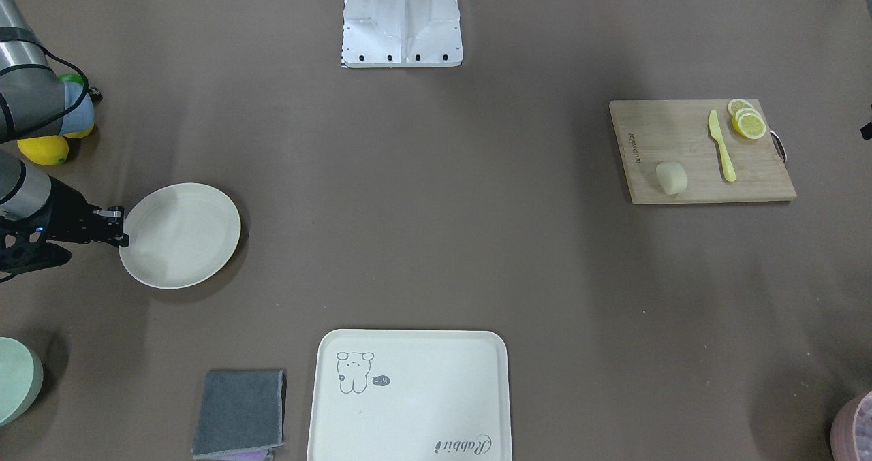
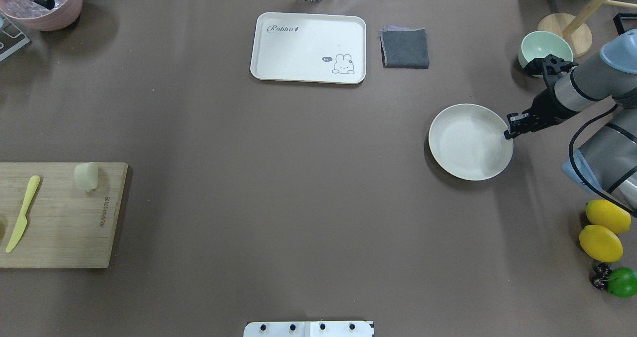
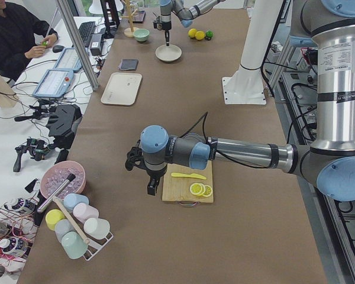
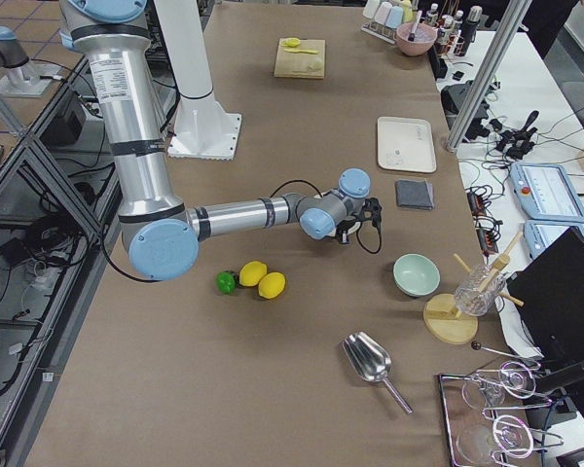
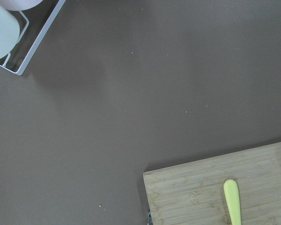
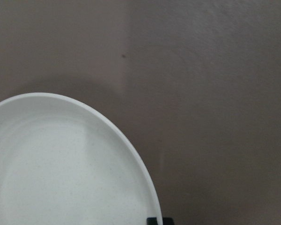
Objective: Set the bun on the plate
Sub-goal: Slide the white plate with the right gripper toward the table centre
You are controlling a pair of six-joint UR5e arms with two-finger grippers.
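The bun (image 1: 672, 178) (image 2: 86, 176) lies on the wooden cutting board (image 1: 702, 154), at its corner nearest the table's middle. The plate (image 1: 180, 236) (image 2: 468, 143) (image 6: 61, 178) stands bare on the robot's right side of the table. My right gripper (image 1: 125, 240) (image 2: 507, 134) points down at the plate's outer rim, its fingertips drawn together on the rim. My left gripper (image 3: 152, 188) shows only in the exterior left view, hanging beside the board; I cannot tell whether it is open or shut. The bun is clear of both grippers.
A yellow knife (image 1: 721, 146) and lemon slices (image 1: 748, 122) share the board. The rabbit tray (image 1: 409, 393) and a grey cloth (image 1: 240, 413) lie on the operators' side. A mint bowl (image 2: 545, 48) and two lemons (image 2: 602, 230) flank the right arm.
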